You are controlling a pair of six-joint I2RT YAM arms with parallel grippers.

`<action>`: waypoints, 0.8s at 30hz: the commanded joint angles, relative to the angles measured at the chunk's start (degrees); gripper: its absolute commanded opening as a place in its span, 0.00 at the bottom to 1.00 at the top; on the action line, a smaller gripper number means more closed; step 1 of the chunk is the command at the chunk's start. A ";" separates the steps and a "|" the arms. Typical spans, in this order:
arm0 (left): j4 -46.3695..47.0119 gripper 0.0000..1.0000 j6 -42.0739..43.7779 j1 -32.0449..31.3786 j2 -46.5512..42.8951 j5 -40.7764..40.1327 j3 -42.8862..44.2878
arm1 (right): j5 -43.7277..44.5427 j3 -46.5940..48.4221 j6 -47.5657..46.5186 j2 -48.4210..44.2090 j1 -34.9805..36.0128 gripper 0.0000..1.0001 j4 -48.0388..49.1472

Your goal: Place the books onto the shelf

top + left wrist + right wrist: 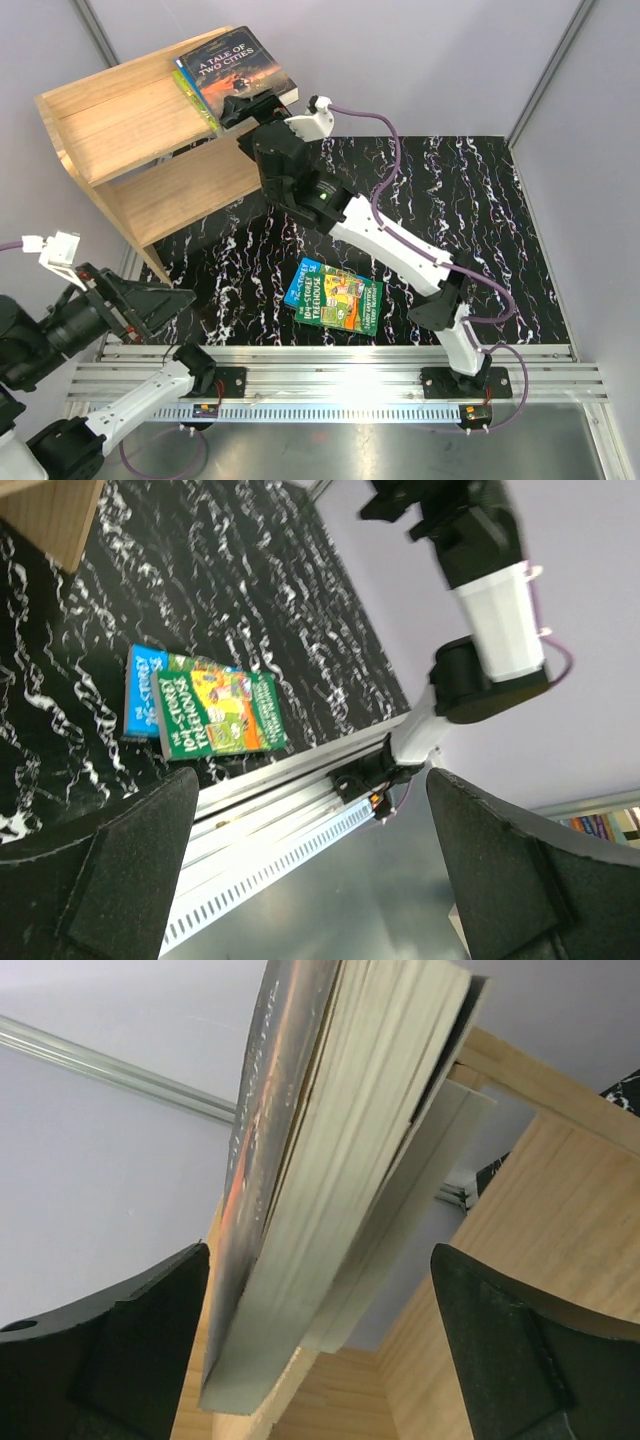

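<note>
Black white-veined tabletop [480, 200]; slotted aluminium rail [340, 375] along near edge; pale lilac walls [420, 60] behind.

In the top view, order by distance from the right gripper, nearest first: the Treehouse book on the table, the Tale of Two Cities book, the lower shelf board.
1. Tale of Two Cities book, on top of the shelf, at the right gripper.
2. Lower shelf board, to its left.
3. Treehouse book, on the table, toward the near edge.
</note>
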 commanded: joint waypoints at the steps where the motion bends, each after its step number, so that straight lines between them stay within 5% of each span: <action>1: -4.95 0.99 -0.38 -0.18 -0.83 0.17 -3.25 | -1.46 -4.05 1.71 -8.95 -0.15 1.00 -0.48; 14: 0.34 0.99 -0.64 -0.26 -3.11 1.31 -10.64 | -1.37 -28.85 -4.71 -29.62 -0.15 1.00 6.89; 15: 0.86 0.99 -0.64 -0.26 -3.11 1.40 -11.17 | -1.37 -29.46 -5.58 -30.06 -0.15 0.90 7.33; 19: 1.57 0.99 -0.73 -0.26 -3.20 1.93 -11.43 | 0.81 -31.66 -7.69 -31.29 -0.41 0.15 9.61; 21: 1.66 0.99 -0.81 -0.18 -3.29 2.02 -11.43 | 0.83 -30.45 -7.79 -30.25 -1.63 0.06 9.36; 24: 1.57 0.99 -1.08 -0.26 -3.90 1.66 -11.52 | -1.80 -27.55 -4.81 -28.40 -4.35 0.05 5.32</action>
